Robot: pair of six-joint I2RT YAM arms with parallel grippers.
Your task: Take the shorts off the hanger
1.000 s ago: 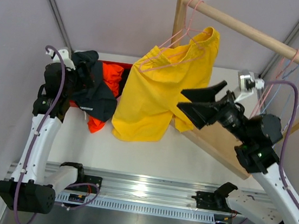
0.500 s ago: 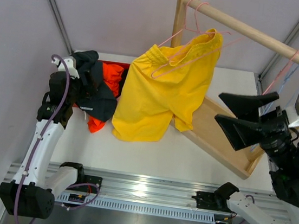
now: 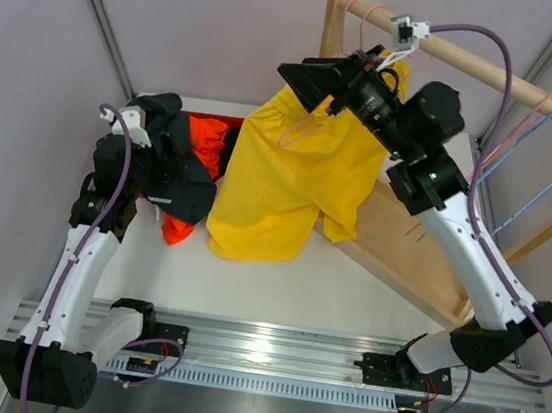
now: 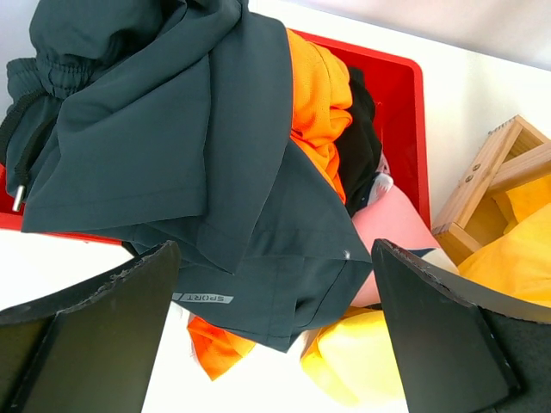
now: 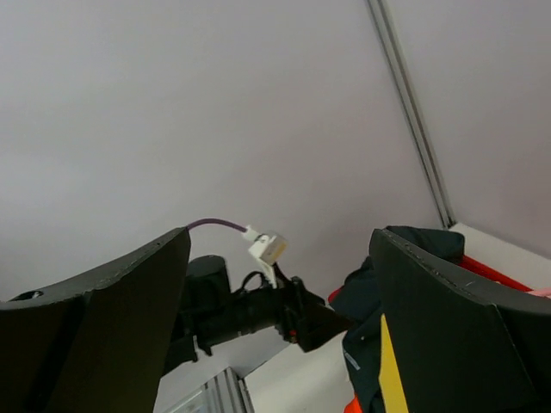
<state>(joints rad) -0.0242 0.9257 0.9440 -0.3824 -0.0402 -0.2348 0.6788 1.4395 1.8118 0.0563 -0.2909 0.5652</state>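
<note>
Pale grey walls (image 3: 207, 27) with slanting metal struts (image 3: 102, 19) close in the space on the far and left sides. A white table (image 3: 297, 280) fills the floor of the scene, with a ribbed metal rail (image 3: 268, 352) running along its near edge where both arms are bolted.

A wooden rack (image 3: 412, 248) stands on the right half of the table. Its base board runs at a slant toward the right edge, and its round bar (image 3: 532, 92) crosses above the far right corner.

The yellow shorts (image 3: 278, 187) hang from that bar on a pink hanger (image 3: 363, 16), drooping over the middle of the table toward the far edge.

A red bin (image 3: 216, 121) sits at the far left corner. It is heaped with the charcoal shorts (image 4: 172, 129) on top, spilling over its near rim, and with the orange shorts (image 3: 206, 143), the black shorts (image 4: 362, 146) and the pink shorts (image 4: 387, 228) underneath.

The right gripper (image 5: 280, 245) is raised near the bar, just beside the hanger's top. Its fingers are spread and grasp nothing. The left gripper (image 4: 271, 258) hovers over the bin's near side, likewise spread wide and empty.
</note>
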